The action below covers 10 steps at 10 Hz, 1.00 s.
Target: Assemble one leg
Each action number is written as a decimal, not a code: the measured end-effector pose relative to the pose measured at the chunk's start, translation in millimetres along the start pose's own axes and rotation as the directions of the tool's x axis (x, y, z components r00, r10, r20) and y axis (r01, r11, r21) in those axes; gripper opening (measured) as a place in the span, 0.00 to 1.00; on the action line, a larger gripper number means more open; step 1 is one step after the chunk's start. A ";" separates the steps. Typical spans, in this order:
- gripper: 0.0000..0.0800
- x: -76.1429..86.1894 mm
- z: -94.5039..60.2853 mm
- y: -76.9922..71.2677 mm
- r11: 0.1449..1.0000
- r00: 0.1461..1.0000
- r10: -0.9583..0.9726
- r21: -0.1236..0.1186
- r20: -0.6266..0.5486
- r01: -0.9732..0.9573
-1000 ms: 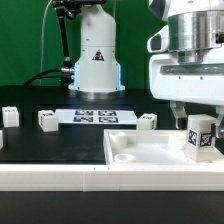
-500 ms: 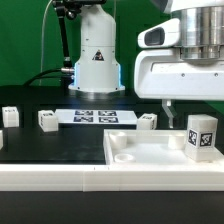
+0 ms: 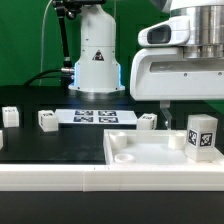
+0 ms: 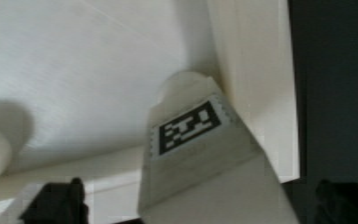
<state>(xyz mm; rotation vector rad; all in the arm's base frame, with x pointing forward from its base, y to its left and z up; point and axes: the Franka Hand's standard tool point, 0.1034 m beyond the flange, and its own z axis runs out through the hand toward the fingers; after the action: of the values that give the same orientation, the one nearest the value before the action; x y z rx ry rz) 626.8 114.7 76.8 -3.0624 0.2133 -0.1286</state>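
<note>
Jaws spread wide, nothing gripped between them: in the wrist view the two dark fingertips (image 4: 55, 200) stand apart on either side of the leg (image 4: 202, 150), and neither one touches it. So the gripper (image 3: 180, 112) is empty, its open fingers around the top of the post.

And here's the change: over the last second the hand has turned. A second ago the white hand sat low, its fingers down around the leg; half a second ago it had turned, and now it is turned further at about the same height, one finger tip showing to the exterior view's left of the post, below its top. The leg has not budged. That reads as lining up for a grasp: the leg standing upright, and the hand turning around it before closing.

The leg (image 3: 201, 135) itself stands on the big white tray-like piece (image 3: 140, 150), at its right end in the exterior view, near the raised rim. It is a small white post, a little taller than wide, black-and-white tag facing the camera, and looks upright.

Farther back on the dark desk (image 3: 25, 140) lies the marker board (image 3: 95, 117), with small white parts either side.
</note>
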 end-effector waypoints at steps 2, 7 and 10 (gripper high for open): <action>0.81 0.5 0.1 0.3 0.992 0.992 -0.125 -0.010 -0.006 0.125; 0.36 0.6 0.3 1.2 0.991 0.991 -0.131 -0.010 -0.006 0.131; 0.36 0.7 0.7 1.3 0.999 0.999 0.048 0.004 -0.012 -0.048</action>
<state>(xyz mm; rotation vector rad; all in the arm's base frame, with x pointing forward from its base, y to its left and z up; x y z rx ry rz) 627.4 113.4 76.1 -3.0509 0.2867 -0.1441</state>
